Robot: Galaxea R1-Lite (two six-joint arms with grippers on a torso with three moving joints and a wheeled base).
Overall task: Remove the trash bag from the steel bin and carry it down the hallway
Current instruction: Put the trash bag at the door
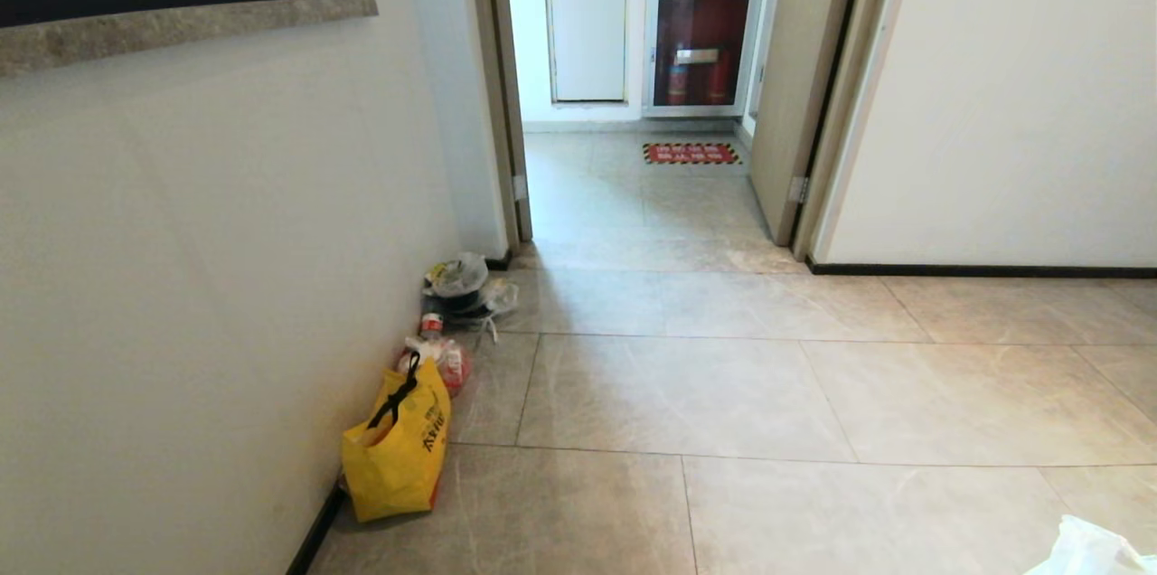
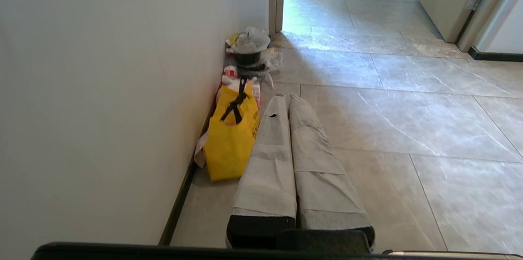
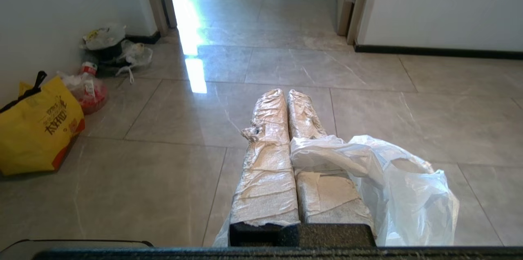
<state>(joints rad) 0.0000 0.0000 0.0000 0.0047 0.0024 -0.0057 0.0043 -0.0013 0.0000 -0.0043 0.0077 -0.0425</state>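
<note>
— Jaws on both arms are pressed together, yes? What does each one have?

— Both sets are closed, finger against finger. The right gripper has the trash bag caught between its wrapped fingers; the thin white plastic drapes over the far finger and hangs off that side. From the head view only a white corner of it shows at the lower right edge. The left gripper is closed on nothing and points forward and tilts down toward the floor.

— What lies around them?

— A row of rubbish runs along the left wall. Nearest is a yellow bag with black handles, standing upright against the skirting. Just beyond it sits a small clear bag with something red inside, then a small red-and-white container, then a dark pile topped with crumpled clear plastic in the corner beside the door frame.

— Does any of it block the way?

— No, all of it hugs the wall. The tiled floor to its right lies bare through the doorway.

— And the room beyond?

— Pale glossy marbled tiles run into a hallway. A red floor sign with a striped border lies before a glass-fronted cabinet holding red extinguishers. An open door stands on the right, and a stone window ledge juts out upper left.
</note>
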